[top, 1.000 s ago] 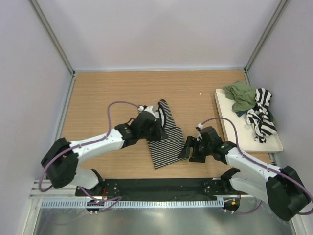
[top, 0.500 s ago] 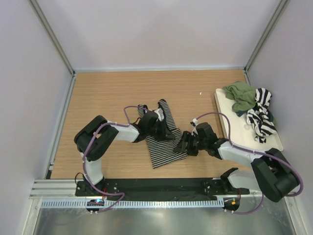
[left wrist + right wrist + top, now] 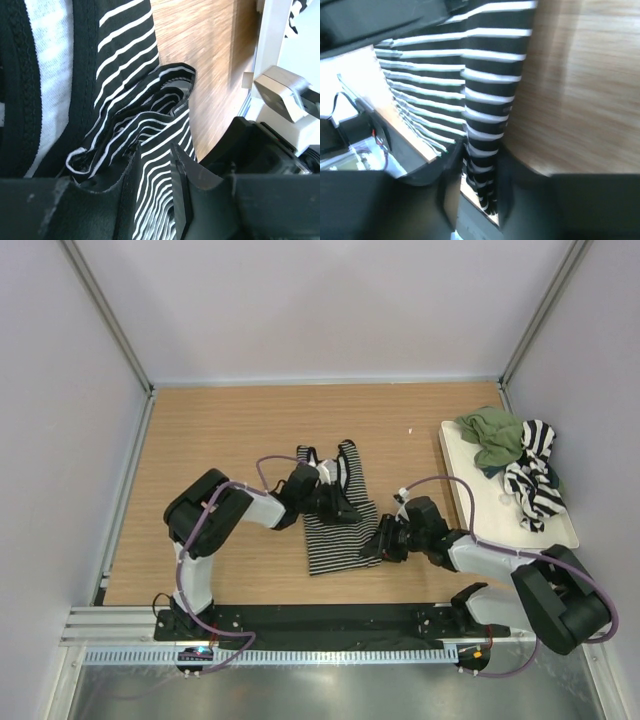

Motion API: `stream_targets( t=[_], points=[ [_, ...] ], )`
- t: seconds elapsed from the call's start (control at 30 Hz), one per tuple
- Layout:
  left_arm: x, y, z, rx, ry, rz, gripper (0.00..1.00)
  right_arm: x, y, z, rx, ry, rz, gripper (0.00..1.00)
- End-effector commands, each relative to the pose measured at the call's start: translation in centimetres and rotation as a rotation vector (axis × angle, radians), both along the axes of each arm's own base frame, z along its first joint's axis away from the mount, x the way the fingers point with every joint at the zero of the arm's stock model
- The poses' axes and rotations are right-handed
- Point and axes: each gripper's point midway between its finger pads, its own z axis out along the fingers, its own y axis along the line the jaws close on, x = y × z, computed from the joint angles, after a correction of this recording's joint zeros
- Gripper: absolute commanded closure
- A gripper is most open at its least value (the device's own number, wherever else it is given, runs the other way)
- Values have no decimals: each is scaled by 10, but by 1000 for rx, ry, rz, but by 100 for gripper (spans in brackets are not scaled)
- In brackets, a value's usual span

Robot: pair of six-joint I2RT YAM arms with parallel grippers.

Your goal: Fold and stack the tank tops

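The pinstriped tank top (image 3: 335, 525) lies crumpled on the wooden table between my arms. It fills the left wrist view (image 3: 125, 100) and shows in the right wrist view (image 3: 490, 80). My left gripper (image 3: 343, 508) is part open over a fold near the top's middle (image 3: 155, 160). My right gripper (image 3: 377, 546) is part open around the top's right edge (image 3: 481, 165). The olive green tank top (image 3: 493, 436) and the broad-striped tank top (image 3: 532, 480) lie bunched on the cream tray (image 3: 452, 470) at the right.
The tray's edge (image 3: 270, 30) and my right arm (image 3: 285, 100) show close beyond the cloth in the left wrist view. The table's front edge with the black base strip (image 3: 330, 620) lies just in front of the grippers. Grey walls stand around the table.
The right gripper has partly closed around the pinstriped top's right edge. The left gripper has shifted right, and the cloth has bunched up and turned squarer.
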Motion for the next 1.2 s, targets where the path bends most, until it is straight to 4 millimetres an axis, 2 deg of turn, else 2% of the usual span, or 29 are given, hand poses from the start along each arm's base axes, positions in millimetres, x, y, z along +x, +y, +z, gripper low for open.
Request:
stream_targets(
  t=[0.0,0.1,0.13,0.17,0.2,0.23,0.27,0.37,0.43,0.47,0.53,0.57,0.63,0.67,0.77,0.8,0.87,0.97,1.03,1.13,1.17],
  points=[
    [9,1,-3,14,-52,-20,67,-18,-10,-8,-43,43,22,58],
    [7,4,16,-1,-101,-28,59,-17,-10,0,-36,30,24,49],
    [4,7,18,12,-106,-35,58,-18,-11,1,-39,32,26,48],
    [3,9,35,-2,-136,-34,57,-18,-11,2,-42,30,25,48],
    [1,11,41,2,-145,-33,56,-17,-11,3,-43,26,26,48],
    [-2,16,44,16,-143,-31,54,-17,-12,4,-47,25,27,48],
    [-6,19,58,7,-169,-34,53,-17,-11,4,-47,23,29,50],
    [-21,30,70,22,-172,-31,50,-16,-11,4,-45,22,29,59],
    [-31,35,69,25,-162,-30,49,-16,-10,3,-45,21,28,65],
    [-46,38,67,26,-142,-36,49,-16,-10,3,-43,23,28,71],
    [-61,38,58,49,-128,-38,49,-16,-10,1,-45,24,28,77],
    [-81,37,48,69,-100,-63,49,-16,-10,1,-44,25,30,78],
    [-95,36,39,90,-81,-70,49,-15,-9,2,-39,23,31,84],
    [-109,36,30,105,-62,-92,50,-15,-9,2,-40,24,31,84],
    [-125,37,18,84,-7,-95,50,-15,-9,2,-41,24,30,86],
    [-126,37,16,75,9,-81,50,-15,-10,2,-42,23,29,87],
    [-129,46,-3,123,39,-58,50,-16,-10,1,-43,27,27,87],
    [-133,57,-20,162,62,-41,51,-17,-10,2,-41,25,27,90],
    [-135,58,-23,159,66,-44,52,-17,-11,3,-43,23,27,91],
    [-138,59,-16,147,54,-45,53,-18,-12,6,-44,19,29,92],
    [-139,56,-3,122,21,-50,52,-18,-11,8,-42,18,31,92]
  ],
)
